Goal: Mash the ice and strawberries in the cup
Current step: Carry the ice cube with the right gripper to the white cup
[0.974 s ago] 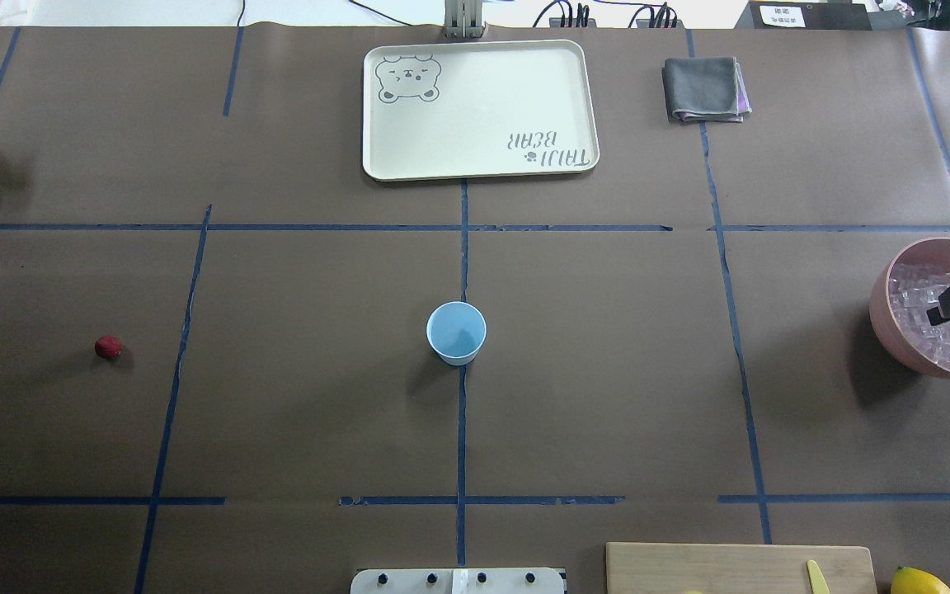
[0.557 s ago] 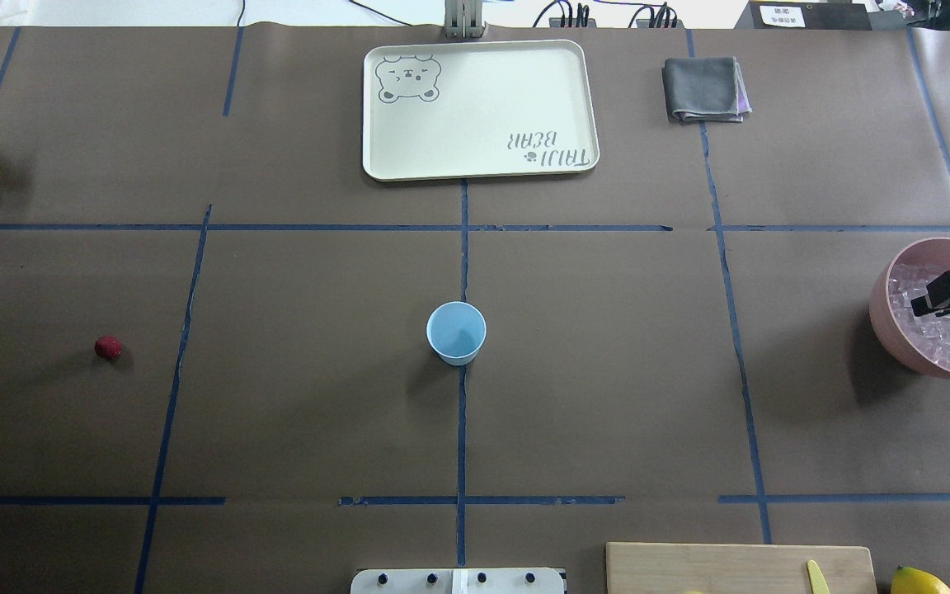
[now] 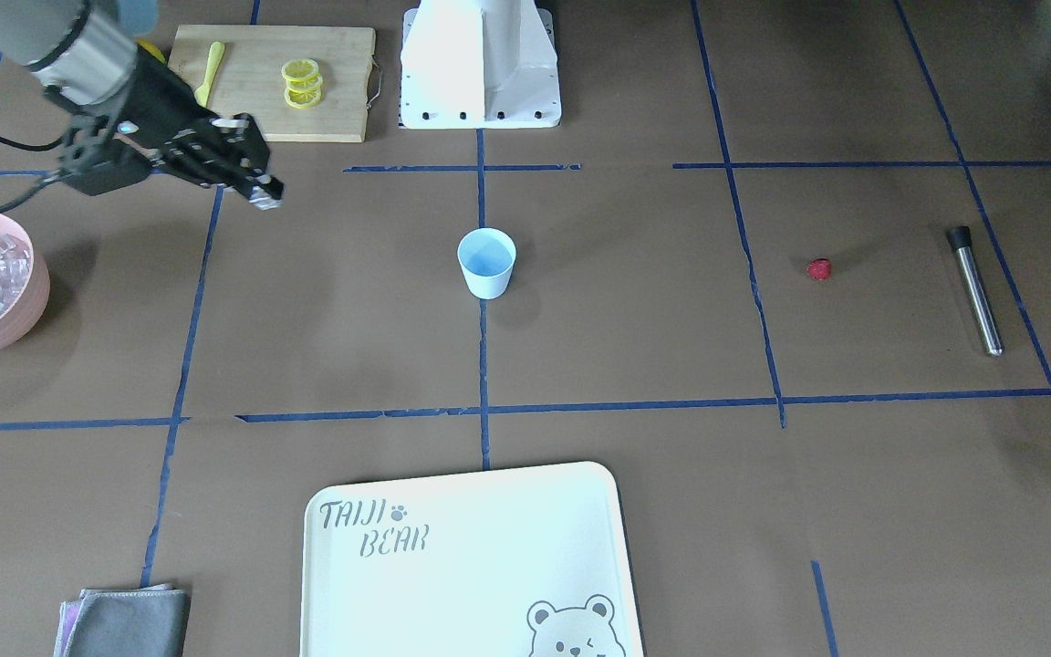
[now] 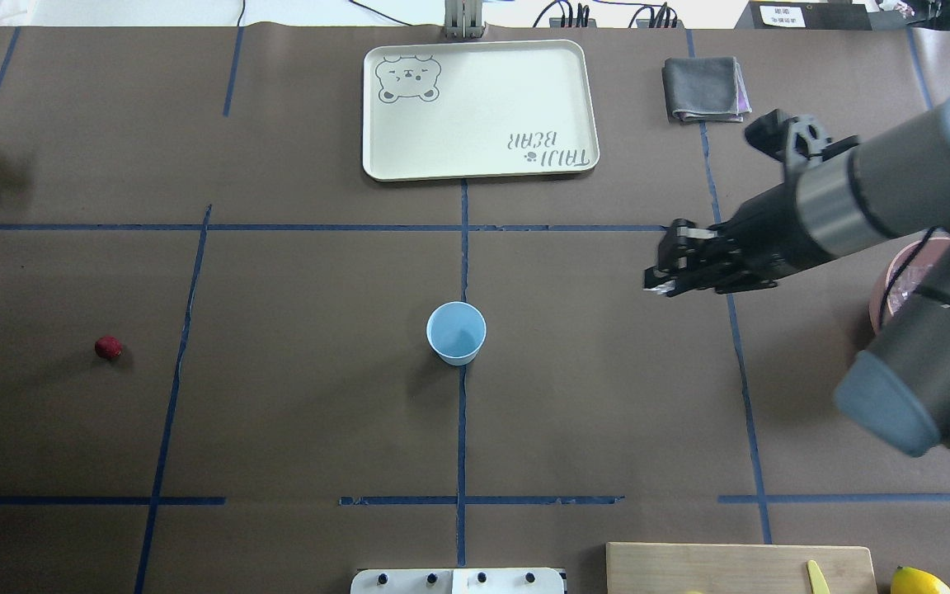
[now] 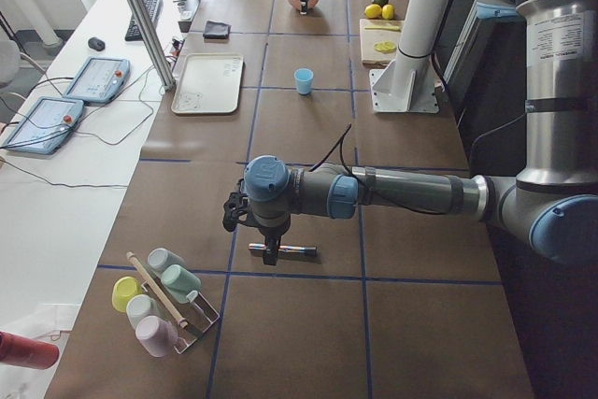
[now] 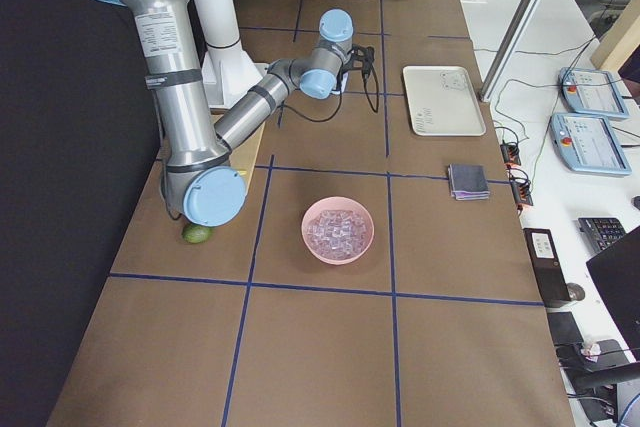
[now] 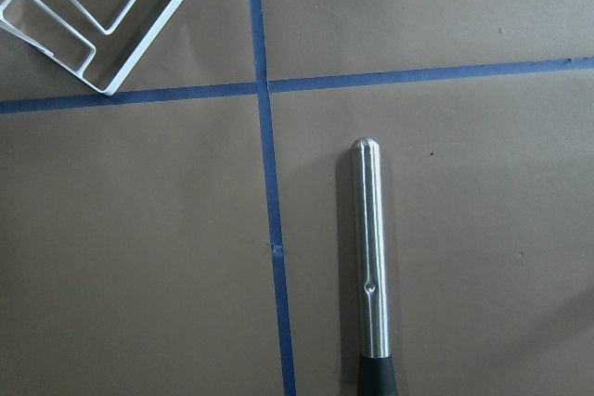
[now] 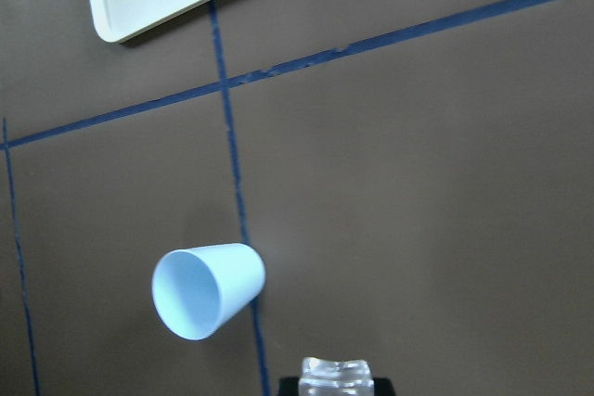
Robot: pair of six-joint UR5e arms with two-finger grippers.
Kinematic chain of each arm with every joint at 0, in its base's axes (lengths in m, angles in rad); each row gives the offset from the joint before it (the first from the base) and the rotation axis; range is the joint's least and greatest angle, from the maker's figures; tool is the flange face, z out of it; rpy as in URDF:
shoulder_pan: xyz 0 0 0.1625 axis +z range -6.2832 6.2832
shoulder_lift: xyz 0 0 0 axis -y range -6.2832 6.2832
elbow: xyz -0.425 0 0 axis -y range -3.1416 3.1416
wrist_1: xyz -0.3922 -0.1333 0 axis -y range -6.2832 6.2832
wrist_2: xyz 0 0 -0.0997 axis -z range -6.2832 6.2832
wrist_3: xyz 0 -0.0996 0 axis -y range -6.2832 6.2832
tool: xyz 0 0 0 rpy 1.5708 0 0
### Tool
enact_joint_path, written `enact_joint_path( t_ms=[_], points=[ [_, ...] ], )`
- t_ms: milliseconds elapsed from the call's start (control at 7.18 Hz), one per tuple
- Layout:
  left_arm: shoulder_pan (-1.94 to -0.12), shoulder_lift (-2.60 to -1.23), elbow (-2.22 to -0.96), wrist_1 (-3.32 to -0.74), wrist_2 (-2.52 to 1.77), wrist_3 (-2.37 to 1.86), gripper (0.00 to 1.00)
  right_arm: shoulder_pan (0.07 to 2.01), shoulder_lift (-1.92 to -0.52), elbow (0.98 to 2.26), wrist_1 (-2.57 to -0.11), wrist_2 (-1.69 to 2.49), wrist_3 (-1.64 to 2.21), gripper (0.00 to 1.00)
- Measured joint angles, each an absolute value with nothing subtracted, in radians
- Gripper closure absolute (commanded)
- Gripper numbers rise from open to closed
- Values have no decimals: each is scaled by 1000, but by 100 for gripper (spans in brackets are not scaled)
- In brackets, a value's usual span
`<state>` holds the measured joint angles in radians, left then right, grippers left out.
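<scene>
Clear glassy ice cube (image 8: 336,373): pinched in your right gripper (image 4: 656,283) | well apart from small pale-blue plastic cup (image 4: 456,332) | left gripper (image 5: 271,251): spread wide open

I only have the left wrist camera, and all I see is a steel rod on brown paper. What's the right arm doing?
Observer: The right gripper hangs above the table between the pink bowl and the cup, shut on an ice cube.
Operator: Anything in the cup?
Observer: No, the overhead view shows it empty.
Operator: Where's the strawberry?
Observer: The strawberry lies on the table between the cup and your rod, touching neither.
</scene>
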<state>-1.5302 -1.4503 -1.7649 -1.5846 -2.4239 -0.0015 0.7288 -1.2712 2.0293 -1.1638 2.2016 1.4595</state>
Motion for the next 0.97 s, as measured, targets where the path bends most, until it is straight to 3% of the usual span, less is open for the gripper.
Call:
enact_joint_path(
  t_ms=[418, 835, 974],
  points=[
    [-1530, -1423, -1796, -1585, -2421, -2, 0, 494, -967, 1849, -1284, 1906, 1609, 99],
    [-1529, -1421, -1802, -1585, -2422, -2, 0, 460, -915, 1759, -1313, 1840, 1611, 94],
    [-1529, -1420, -1802, -1585, -2423, -2, 0, 450, -915, 1750, -1314, 1825, 1609, 21]
  ],
)
